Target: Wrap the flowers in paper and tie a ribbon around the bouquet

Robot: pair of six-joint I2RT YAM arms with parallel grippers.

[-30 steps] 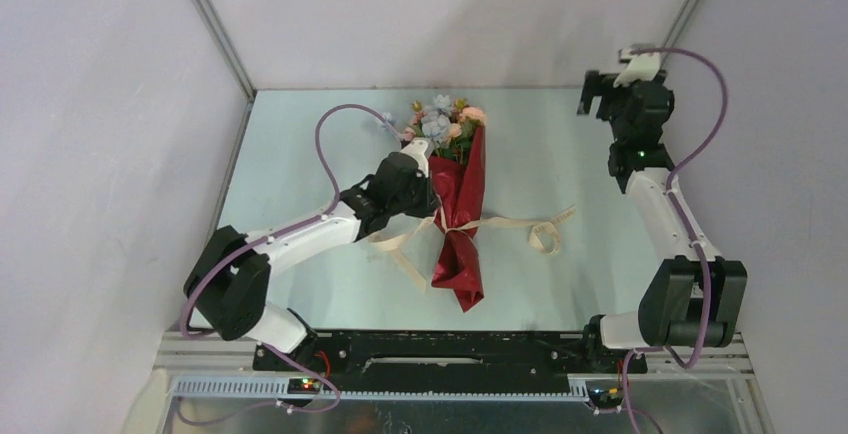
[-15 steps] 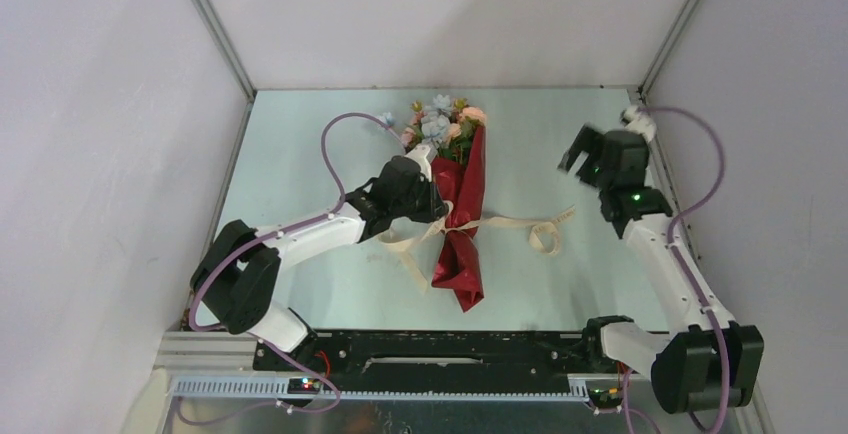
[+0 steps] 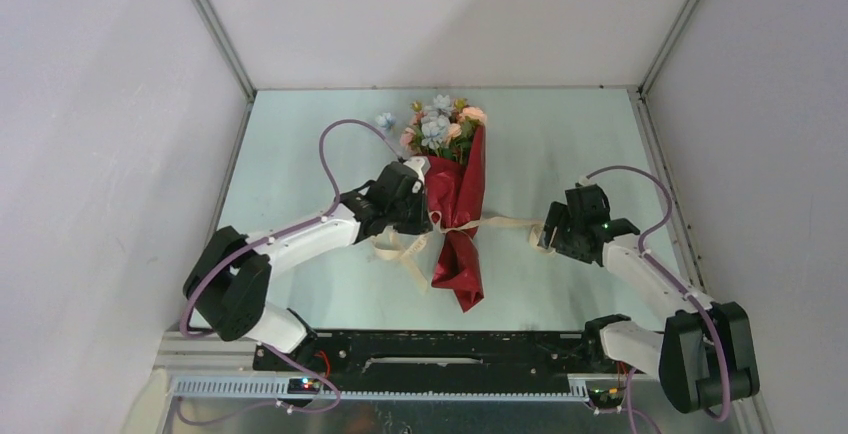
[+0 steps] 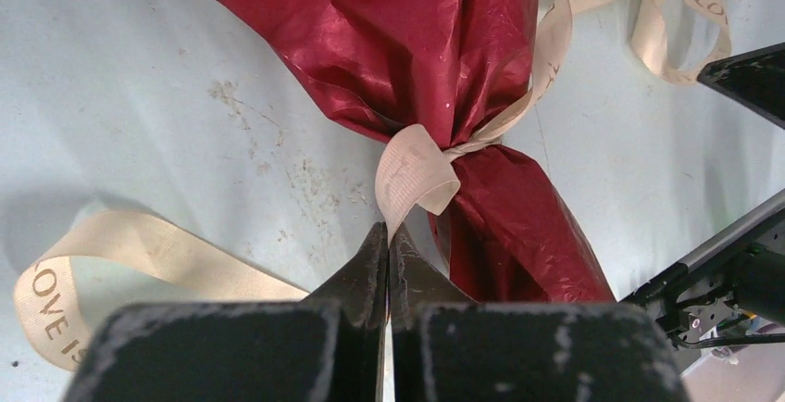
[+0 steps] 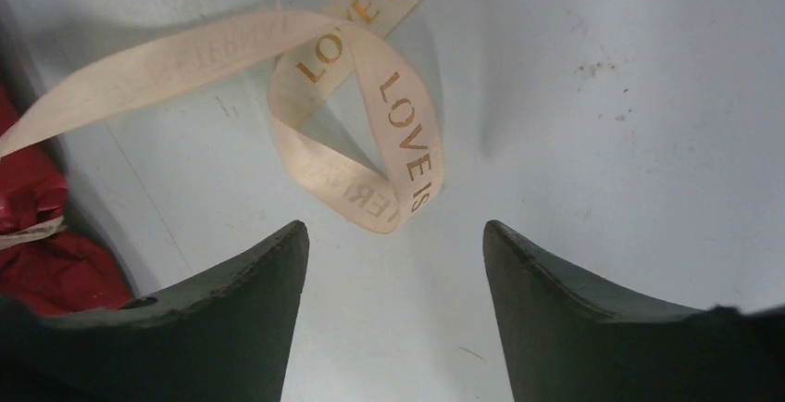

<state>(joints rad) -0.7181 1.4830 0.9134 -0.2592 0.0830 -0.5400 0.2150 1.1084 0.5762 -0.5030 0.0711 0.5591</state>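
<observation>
Since the wrap is already rolled up, the shiny red sheet of wrapping paper (image 3: 466,182) is seen lying near the middle of the pale blue-green table (image 3: 290,154). It's cinched in at the waist, with the small pink and pale blue artificial flowers (image 3: 440,126) poking out of its 12 o'clock end and the twisted tail pointed at 6 o'clock.

The narrow cream-beige ribbon (image 3: 505,221) with gold "LOVE IS" lettering is wound around that waist, and a small loop of it is stood out on the 9 o'clock side. The left gripper (image 3: 428,218) is brought in from 8 o'clock right at that loop. In the left wrist view its jaws are shown pressed fully together, and the loop's end looks to be nipped between the tips, with no paper grabbed. More ribbon is curled on the table toward 7 o'clock of the waist.

Out toward 3 o'clock the other tail is laid across the table and finished in a folded loop. The right gripper (image 3: 545,236) is held low just beside it, jaws spread wide with nothing between them. The loop is seen just past the fingertips, and no contact can be made out.
</observation>
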